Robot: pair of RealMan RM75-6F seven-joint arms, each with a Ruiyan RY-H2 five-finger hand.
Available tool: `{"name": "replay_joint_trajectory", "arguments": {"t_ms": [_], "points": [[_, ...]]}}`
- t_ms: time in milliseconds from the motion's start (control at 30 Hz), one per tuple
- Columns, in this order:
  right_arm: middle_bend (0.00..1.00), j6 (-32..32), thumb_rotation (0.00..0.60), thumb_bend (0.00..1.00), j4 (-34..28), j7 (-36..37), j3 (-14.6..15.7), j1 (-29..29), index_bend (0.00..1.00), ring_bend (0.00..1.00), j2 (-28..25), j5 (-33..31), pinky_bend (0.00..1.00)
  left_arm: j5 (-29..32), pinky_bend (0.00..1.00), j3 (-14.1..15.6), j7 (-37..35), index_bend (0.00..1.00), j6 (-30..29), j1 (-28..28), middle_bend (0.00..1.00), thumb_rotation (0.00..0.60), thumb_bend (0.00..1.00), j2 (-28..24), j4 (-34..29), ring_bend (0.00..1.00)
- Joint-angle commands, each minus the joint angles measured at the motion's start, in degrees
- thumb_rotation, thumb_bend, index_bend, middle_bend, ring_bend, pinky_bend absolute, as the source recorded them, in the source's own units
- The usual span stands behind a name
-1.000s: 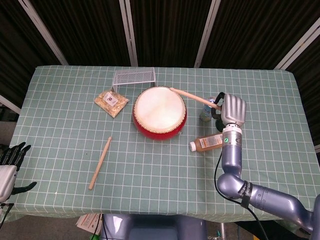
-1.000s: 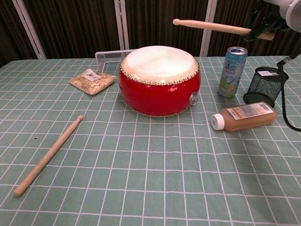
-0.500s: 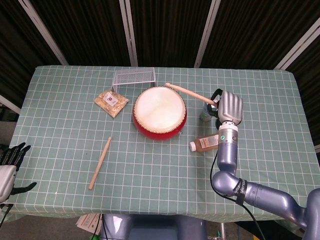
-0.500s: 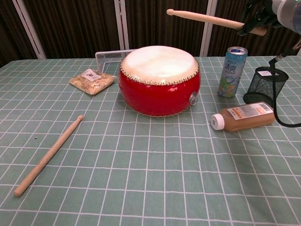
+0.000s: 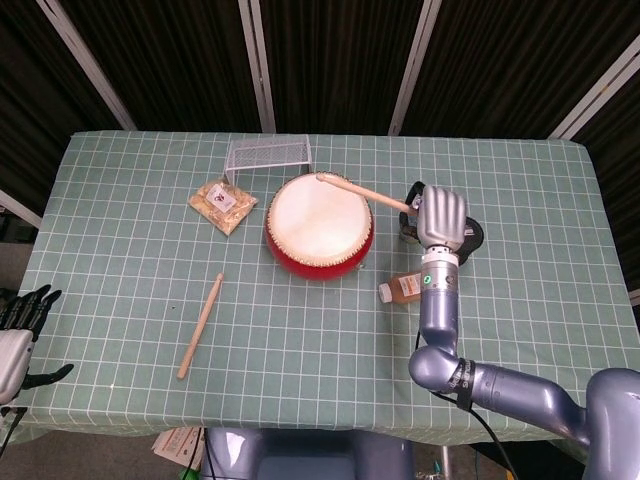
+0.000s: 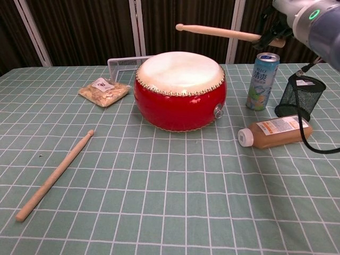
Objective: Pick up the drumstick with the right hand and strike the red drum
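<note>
The red drum (image 5: 318,223) (image 6: 179,93) stands mid-table with its pale skin facing up. My right hand (image 5: 440,216) (image 6: 280,21) grips one wooden drumstick (image 5: 362,193) (image 6: 218,32) by its butt end, right of the drum. The stick points left and its tip hangs in the air above the drum's far rim, clear of the skin. A second drumstick (image 5: 201,326) (image 6: 54,175) lies flat on the cloth at front left. My left hand (image 5: 22,322) hangs off the table's left front corner, fingers apart and holding nothing.
A drink can (image 6: 262,81), a black mesh cup (image 6: 299,98) and a bottle of brown liquid (image 5: 401,289) (image 6: 274,132) lying on its side crowd the cloth right of the drum. Behind the drum is a wire rack (image 5: 267,154), and left of the drum a snack packet (image 5: 223,204).
My right hand has moved left toward the drum with the drumstick, so the stick's tip has travelled a little further left above the drum's far rim.
</note>
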State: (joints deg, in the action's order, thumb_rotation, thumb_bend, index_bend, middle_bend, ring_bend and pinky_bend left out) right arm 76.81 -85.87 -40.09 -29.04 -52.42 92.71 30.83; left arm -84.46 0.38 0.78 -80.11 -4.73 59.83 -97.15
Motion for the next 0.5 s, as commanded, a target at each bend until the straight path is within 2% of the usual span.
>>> {"name": "replay_joint_trajectory", "arguments": {"t_ms": [33,100,167,267,333,467,500], "points": [[1.0,-0.49,0.6,0.58,4.07,-4.55,6.97,-1.72,1.0,1.0,2.54,6.13,0.95,0.08,0.0,-0.01,0.03,0.0,0.1,-0.05,0.0,0.6,0.0,-0.06,-0.12,0.0],[1.0,-0.73,0.6,0.58,7.25,-8.9,12.8,-2.45,1.0,1.0,3.84,11.08,0.95,0.11,0.0,0.0,0.01,0.0,0.12,-0.06,0.0,0.6,0.0,-0.11,-0.2,0.0],[1.0,-0.61,0.6,0.58,9.35,-11.24,15.89,-2.63,1.0,1.0,4.85,14.0,0.95,0.23,0.0,0.0,-0.15,0.0,0.16,-0.04,0.0,0.6,0.0,-0.16,-0.31,0.0],[1.0,0.0,0.6,0.58,11.37,-11.91,17.41,-2.61,1.0,1.0,5.67,17.33,0.95,0.32,0.0,0.01,-0.43,0.0,0.22,-0.03,0.0,0.6,0.0,-0.28,-0.41,0.0],[1.0,0.69,0.6,0.58,11.25,-10.02,15.87,-2.14,1.0,1.0,6.03,17.49,0.95,0.54,0.0,-0.02,-0.56,0.0,0.39,-0.07,0.0,0.6,0.0,-0.3,-0.44,0.0],[1.0,1.95,0.6,0.58,7.62,-4.61,8.17,-1.16,1.0,1.0,6.03,13.42,0.95,1.12,0.0,-0.22,-0.6,0.0,0.86,-0.28,0.0,0.6,0.0,-0.35,-0.92,0.0],[1.0,2.24,0.6,0.58,7.11,-4.05,7.21,-1.08,1.0,1.0,5.81,13.21,0.95,1.17,0.0,-0.25,-0.48,0.0,0.91,-0.33,0.0,0.6,0.0,-0.33,-1.02,0.0]]}}
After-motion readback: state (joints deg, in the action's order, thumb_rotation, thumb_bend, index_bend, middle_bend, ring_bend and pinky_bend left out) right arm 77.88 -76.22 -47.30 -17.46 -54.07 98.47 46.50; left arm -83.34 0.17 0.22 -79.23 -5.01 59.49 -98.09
